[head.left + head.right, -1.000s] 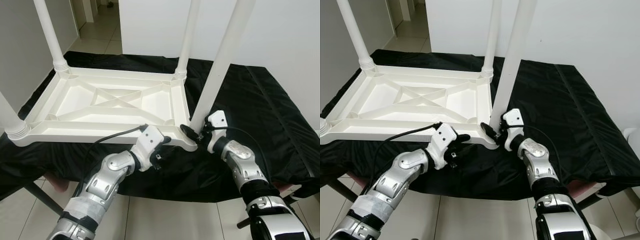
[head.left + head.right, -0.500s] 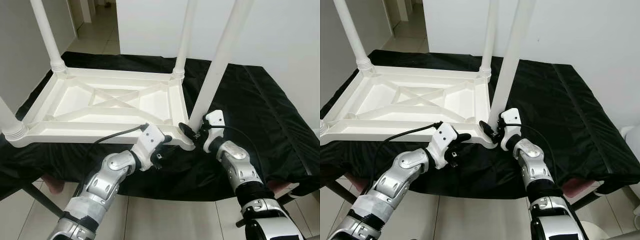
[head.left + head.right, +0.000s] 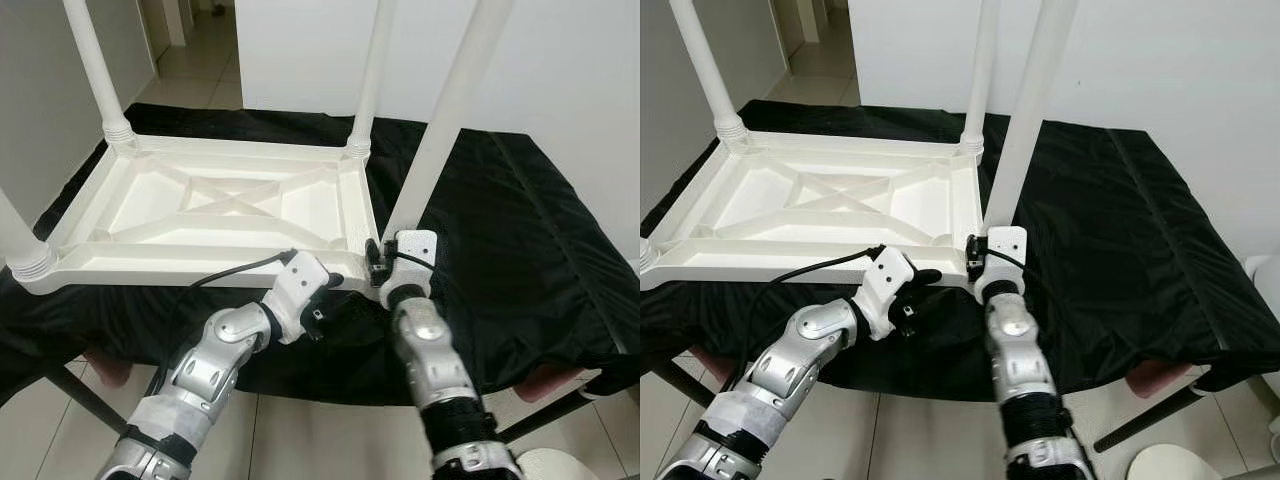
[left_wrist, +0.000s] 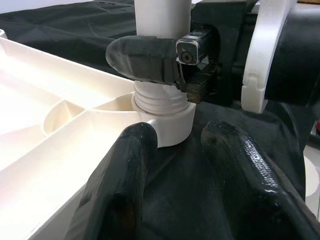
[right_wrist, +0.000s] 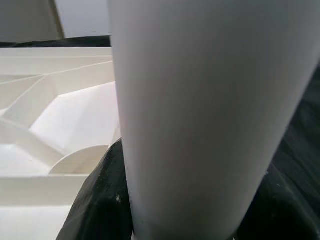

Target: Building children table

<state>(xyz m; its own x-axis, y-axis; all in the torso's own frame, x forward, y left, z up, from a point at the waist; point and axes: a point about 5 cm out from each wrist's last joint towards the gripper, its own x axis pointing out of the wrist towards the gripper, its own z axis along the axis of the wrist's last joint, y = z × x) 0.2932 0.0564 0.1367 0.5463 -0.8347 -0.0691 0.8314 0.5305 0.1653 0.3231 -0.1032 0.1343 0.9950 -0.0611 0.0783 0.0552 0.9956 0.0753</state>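
Table: white plastic children's table top is lying upside down on a black cloth-covered work surface, ribbed underside w/ X-brace facing up, near edge sitting close to the cloth's front edge.
Legs: three white round plastic legs are standing upright in corner sockets – far-left leg, far-right leg, near-left leg. Fourth white leg is standing at the near-right corner, tilting a bit to the right; its ribbed base is sitting in the corner socket.
Right gripper: right gripper is gripping the fourth leg low down, just above the socket; black fingers are clamped round the leg, one each side. In the right wrist view the leg is looming very close, table top behind it.
Left gripper: left gripper is held just in front of the near edge by the same corner, fingers slightly apart, holding nothing; fingertips just beside the socket, over the black cloth.
Floor: pale tiled floor is showing below the work surface.
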